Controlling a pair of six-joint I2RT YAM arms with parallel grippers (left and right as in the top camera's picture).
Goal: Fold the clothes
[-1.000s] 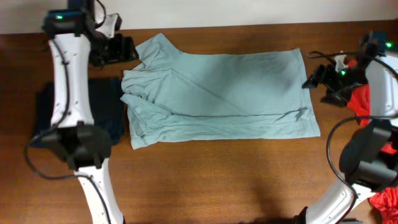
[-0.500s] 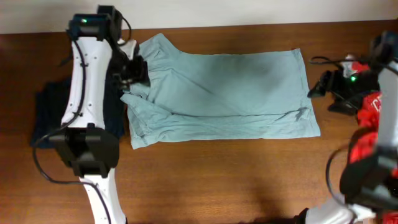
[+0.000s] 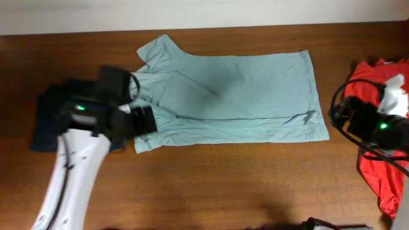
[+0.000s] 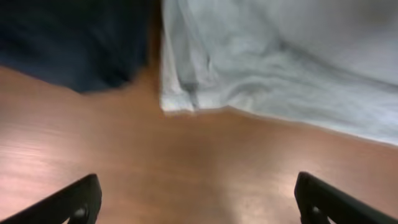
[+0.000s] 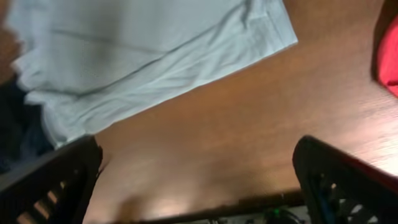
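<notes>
My L pincer gapes empty over table, pale shirt corner just ahead; my R pincer also wide apart, shirt hem ahead, not touching.

Overhead view is bright and even, with soft light from above and hardly a hard shadow anywhere. The counter carries a gentle sheen. The pale shirt shows one dusky patch near its centre. The left arm, at eight o'clock, is smeared with motion blur; the right arm, at three o'clock, is soft too. Left wrist view: everything is out of focus, there's a milky glare on the wood at six o'clock, and the left hand is just dark wedges at seven and five o'clock. Right wrist view: blurred as well, glare at seven o'clock, the right hand a shadowy silhouette in both lower corners.
</notes>
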